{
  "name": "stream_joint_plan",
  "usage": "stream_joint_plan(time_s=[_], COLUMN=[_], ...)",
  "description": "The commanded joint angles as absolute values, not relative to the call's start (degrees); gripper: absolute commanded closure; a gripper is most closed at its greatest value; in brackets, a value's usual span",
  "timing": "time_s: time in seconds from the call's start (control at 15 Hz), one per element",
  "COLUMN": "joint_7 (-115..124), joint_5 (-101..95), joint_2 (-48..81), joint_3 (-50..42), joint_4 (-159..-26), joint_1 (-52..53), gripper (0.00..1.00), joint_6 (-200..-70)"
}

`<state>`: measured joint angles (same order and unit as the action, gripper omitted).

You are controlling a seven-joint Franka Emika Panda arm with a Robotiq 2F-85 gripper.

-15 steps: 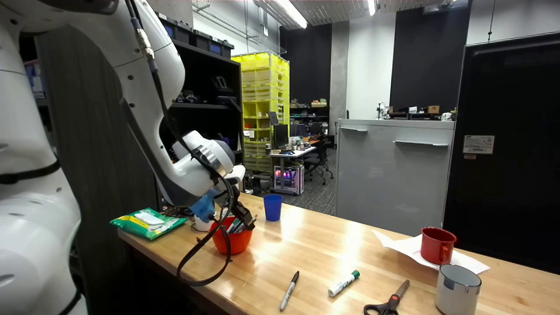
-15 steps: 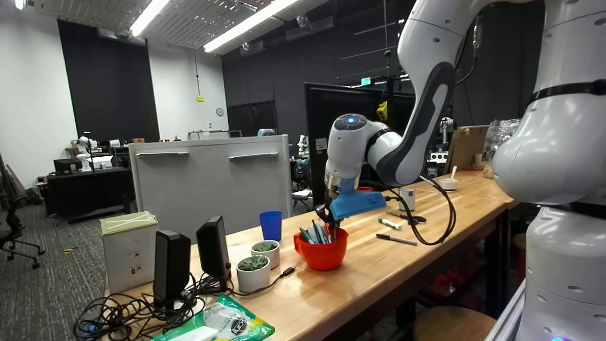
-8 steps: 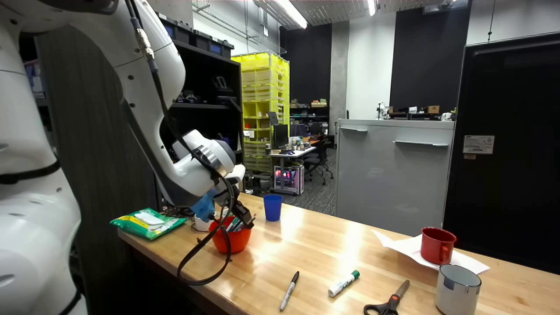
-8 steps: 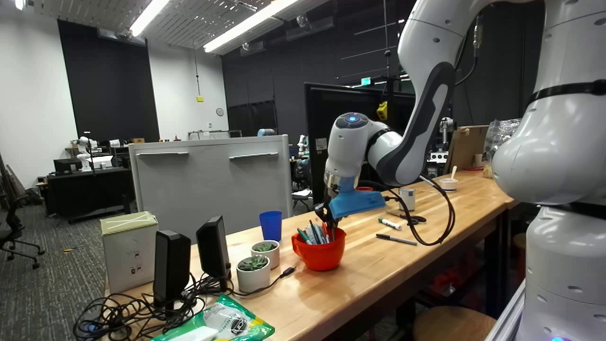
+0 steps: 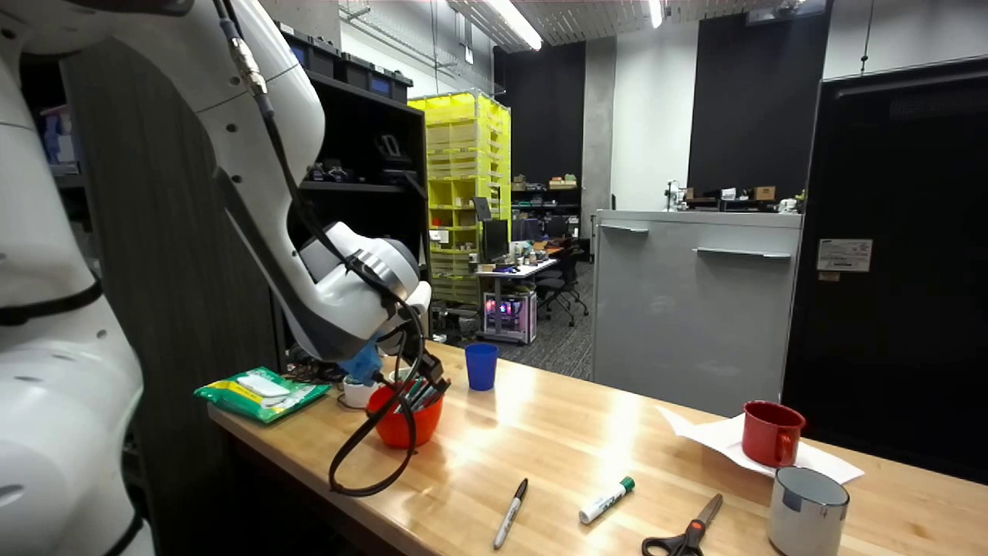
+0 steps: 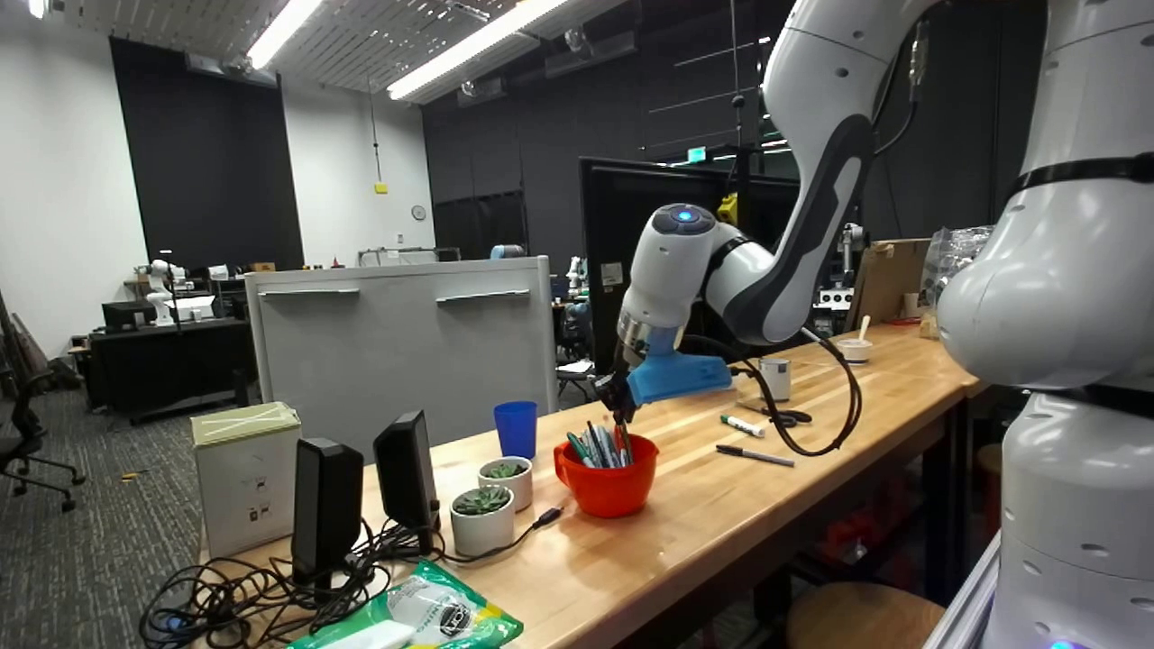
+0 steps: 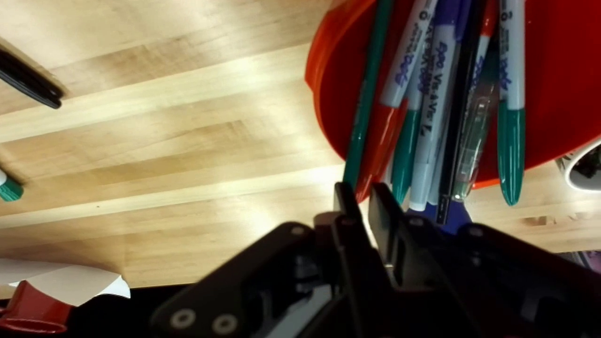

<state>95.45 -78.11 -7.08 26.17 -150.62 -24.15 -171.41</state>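
Observation:
An orange-red bowl [image 5: 405, 428] with a side handle stands on the wooden table; it shows in both exterior views [image 6: 613, 491]. Several pens and markers lean in it. My gripper [image 6: 622, 416] is just above the bowl rim at the pens' upper ends. In the wrist view the fingers [image 7: 362, 191] are part-closed with a narrow gap. The end of a red-capped marker [image 7: 381, 136] shows between the tips; I cannot tell whether they grip it or it lies behind. A long green pen [image 7: 368, 89] runs behind the left fingertip. Green-capped markers [image 7: 511, 141] and a black pen [image 7: 462, 94] lie beside.
A blue cup [image 5: 482, 367] stands behind the bowl. Succulent pots [image 6: 483, 523], black speakers [image 6: 326, 505] and a green bag [image 5: 262, 394] are beside it. On the table lie a black-capped marker [image 5: 511, 513], a green-capped marker [image 5: 607, 500], scissors [image 5: 692, 533], a red mug [image 5: 772, 434] and a silver mug [image 5: 806, 513].
The bowl shifted slightly left in both exterior views as the gripper moved in it. Since half a second ago the gripper has risen, its fingertips coming up out of the bowl.

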Motion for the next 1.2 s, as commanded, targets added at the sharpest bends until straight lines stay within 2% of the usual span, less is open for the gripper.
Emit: stream_joint_plan(time_s=[0.0, 0.2, 0.33, 0.53, 0.73, 0.8, 0.87, 1.0, 1.13], joint_7=[99.04, 99.67, 99.32, 99.13, 99.04, 99.01, 98.89, 98.79, 98.71], joint_5=[-82.55, -83.75, -83.36, -83.0, -82.82, -82.83, -82.77, -82.71, -82.68], joint_2=[-8.86, -8.34, -7.76, -7.08, -6.66, -6.46, -6.16, -5.72, -5.12], joint_3=[25.73, 25.27, 24.86, 24.51, 24.46, 24.48, 24.51, 24.55, 24.57], joint_4=[-150.84, -150.78, -150.98, -151.13, -151.02, -150.95, -150.85, -150.73, -150.54], joint_1=[-24.83, -24.74, -24.74, -24.61, -24.42, -24.4, -24.36, -24.34, -24.33], gripper=[0.96, 0.96, 0.59, 0.43, 0.22, 0.39, 0.62, 0.67, 0.83], joint_6=[-173.06, -172.78, -172.99, -173.1, -173.38, -173.53, -173.65, -173.86, -174.03])
